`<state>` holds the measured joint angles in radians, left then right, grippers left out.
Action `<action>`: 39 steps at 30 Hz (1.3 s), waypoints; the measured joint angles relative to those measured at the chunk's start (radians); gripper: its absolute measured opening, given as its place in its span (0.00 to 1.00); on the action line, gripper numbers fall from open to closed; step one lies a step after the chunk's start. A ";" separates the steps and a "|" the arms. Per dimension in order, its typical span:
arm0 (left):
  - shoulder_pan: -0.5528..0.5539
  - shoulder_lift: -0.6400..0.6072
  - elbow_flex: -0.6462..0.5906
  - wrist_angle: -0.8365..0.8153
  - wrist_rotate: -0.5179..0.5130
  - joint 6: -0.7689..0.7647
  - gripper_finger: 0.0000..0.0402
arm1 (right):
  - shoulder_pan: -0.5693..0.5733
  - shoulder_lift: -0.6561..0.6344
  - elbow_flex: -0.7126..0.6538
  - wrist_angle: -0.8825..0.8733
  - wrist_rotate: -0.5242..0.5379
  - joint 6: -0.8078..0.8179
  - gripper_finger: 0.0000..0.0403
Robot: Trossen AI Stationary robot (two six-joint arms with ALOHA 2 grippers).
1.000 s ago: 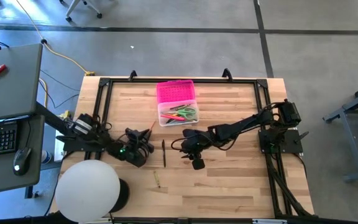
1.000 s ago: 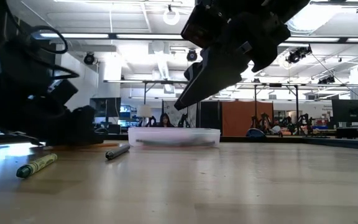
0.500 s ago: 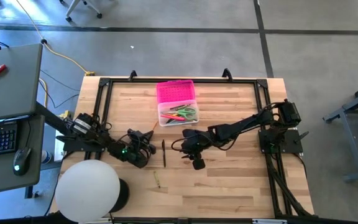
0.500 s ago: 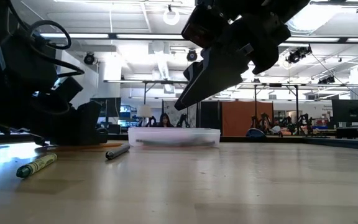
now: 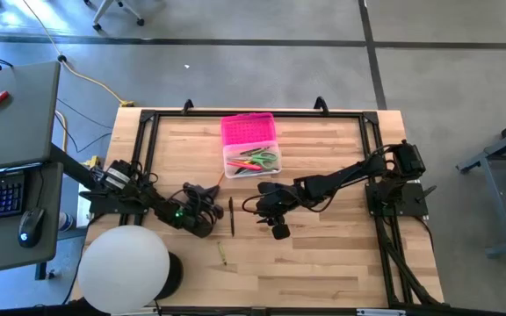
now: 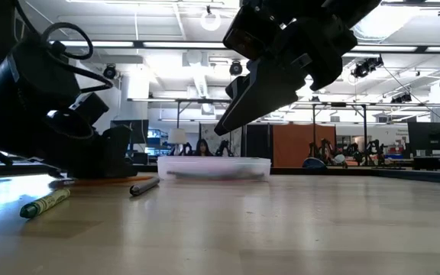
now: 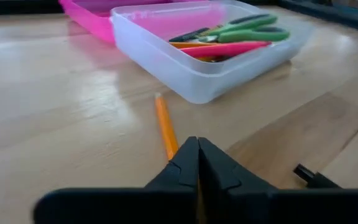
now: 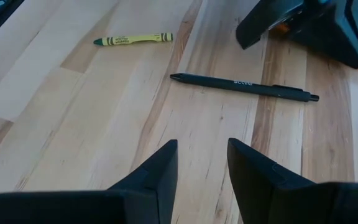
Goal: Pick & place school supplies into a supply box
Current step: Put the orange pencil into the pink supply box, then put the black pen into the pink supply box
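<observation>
Where the left hand (image 5: 207,209) sat a little nearer the counter's left edge a second ago, it has since slid slightly toward the middle, and in the low view its dark bulk now stands taller and closer to the black pen (image 6: 144,186). Seen from its own wrist camera, the left hand's two fingers (image 7: 188,163) are pressed together around the near end of an orange pencil (image 7: 165,126), which lies flat on the wooden counter (image 5: 323,254) and points toward the supply box (image 5: 252,160). The left arm reaches in low from the counter's left side, its hand down at the surface. The right hand (image 5: 279,230) has not moved; it hangs above the middle of the counter with its fingers (image 8: 155,175) spread apart and grasping nothing, tilted downward on an arm stretched in from the right. Beneath it, close to each other, lie the black pen and a yellow-green crayon (image 8: 133,39). The supply box sits toward the far side of the counter, its pink lid (image 5: 248,129) folded open behind the clear base. Inside the base are green-handled scissors (image 7: 247,29) and a pink pen (image 7: 229,48) among other thin items.
</observation>
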<state>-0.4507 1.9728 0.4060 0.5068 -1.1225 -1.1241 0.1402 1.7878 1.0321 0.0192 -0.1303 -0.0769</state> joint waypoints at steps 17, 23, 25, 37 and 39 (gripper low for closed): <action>0.002 -0.001 0.192 -0.473 0.028 -0.055 0.27 | 0.005 0.000 0.000 0.000 -0.001 -0.058 0.29; 0.056 -0.073 0.295 -0.717 0.225 -0.257 0.21 | 0.005 0.000 0.000 -0.001 -0.008 -0.062 0.29; 0.066 -0.100 0.297 -0.724 0.255 -0.251 0.20 | 0.005 0.000 0.000 -0.004 -0.015 -0.062 0.29; 0.007 -0.289 0.304 -0.758 0.360 -0.221 0.18 | 0.013 0.000 0.000 -0.008 -0.053 -0.062 0.29; -0.025 -0.316 0.329 -0.802 0.286 -0.230 0.16 | 0.013 0.000 0.000 -0.007 -0.054 -0.062 0.29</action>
<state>-0.4762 1.6568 0.7350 -0.2949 -0.8367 -1.3544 0.1535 1.7878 1.0321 0.0123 -0.1841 -0.1390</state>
